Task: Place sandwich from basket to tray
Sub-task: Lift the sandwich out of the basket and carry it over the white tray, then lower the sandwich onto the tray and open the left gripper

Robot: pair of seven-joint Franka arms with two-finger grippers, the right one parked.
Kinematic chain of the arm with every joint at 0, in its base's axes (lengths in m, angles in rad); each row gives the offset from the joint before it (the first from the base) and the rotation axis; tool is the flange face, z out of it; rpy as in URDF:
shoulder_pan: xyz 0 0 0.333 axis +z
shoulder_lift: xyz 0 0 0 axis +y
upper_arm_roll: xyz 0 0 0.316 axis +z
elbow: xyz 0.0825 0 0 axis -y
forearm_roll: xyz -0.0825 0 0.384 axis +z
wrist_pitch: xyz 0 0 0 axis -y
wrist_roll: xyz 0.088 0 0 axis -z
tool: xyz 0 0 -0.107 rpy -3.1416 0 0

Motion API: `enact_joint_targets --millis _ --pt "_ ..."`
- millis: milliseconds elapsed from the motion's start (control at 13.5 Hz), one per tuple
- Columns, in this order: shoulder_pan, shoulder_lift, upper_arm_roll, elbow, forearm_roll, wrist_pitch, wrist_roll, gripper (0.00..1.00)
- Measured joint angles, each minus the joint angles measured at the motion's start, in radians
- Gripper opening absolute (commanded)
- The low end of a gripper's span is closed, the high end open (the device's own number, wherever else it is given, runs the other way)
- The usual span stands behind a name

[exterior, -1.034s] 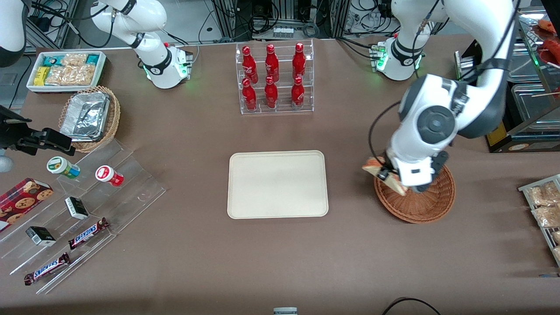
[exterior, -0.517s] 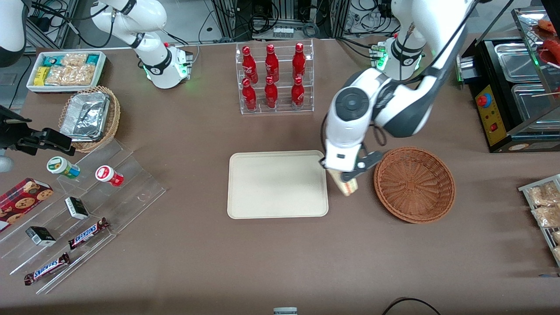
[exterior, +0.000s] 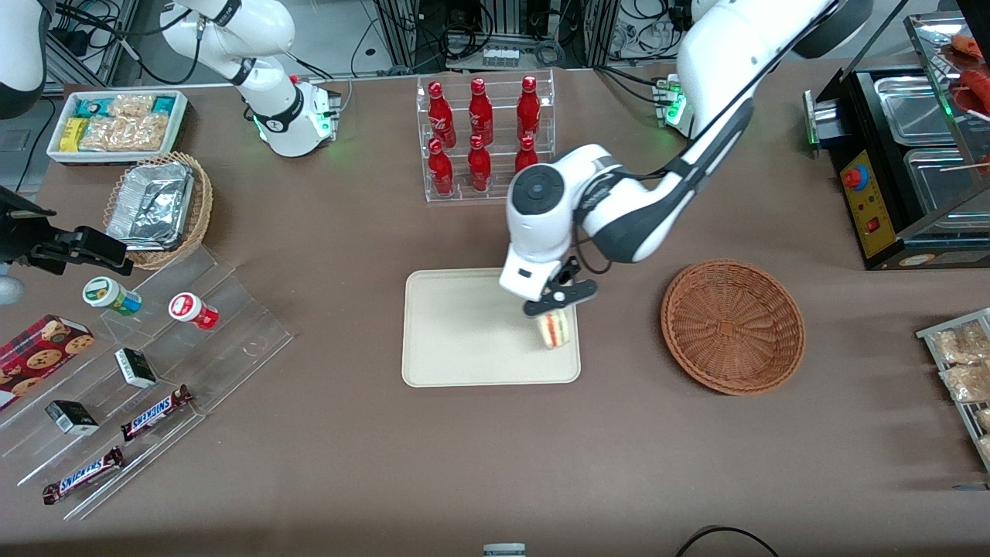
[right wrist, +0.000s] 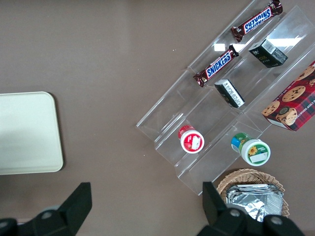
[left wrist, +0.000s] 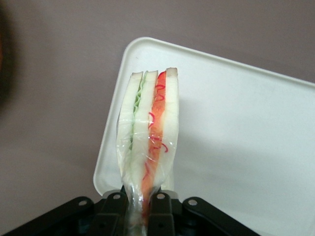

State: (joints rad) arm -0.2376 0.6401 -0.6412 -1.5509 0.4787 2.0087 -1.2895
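A: How is the sandwich (left wrist: 147,132) held?
B: It is clamped edge-up by the end effector (exterior: 554,309), directly below it, above the tray (exterior: 464,333) edge nearest the basket (exterior: 732,326), presumably for lowering.
A: What is visible?
B: The fingertips are in view; contact with the tray cannot be judged.

Pincer (left wrist: 139,209) clamps sandwich (left wrist: 147,152) above tray (left wrist: 236,123) edge

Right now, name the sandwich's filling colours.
Sandwich in the tool: red and green; clearest in left wrist view.
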Motion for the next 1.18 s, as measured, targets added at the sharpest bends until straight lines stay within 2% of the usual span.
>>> enact_joint_targets --millis 517,1034,1181 --pt "-0.091 0.142 -0.001 0.042 0.168 0.085 0.032 0.0" --pt "-0.123 0.179 -0.001 0.055 0.194 0.117 0.04 0.0" --pt "-0.124 0.183 0.0 0.064 0.196 0.117 0.042 0.13"
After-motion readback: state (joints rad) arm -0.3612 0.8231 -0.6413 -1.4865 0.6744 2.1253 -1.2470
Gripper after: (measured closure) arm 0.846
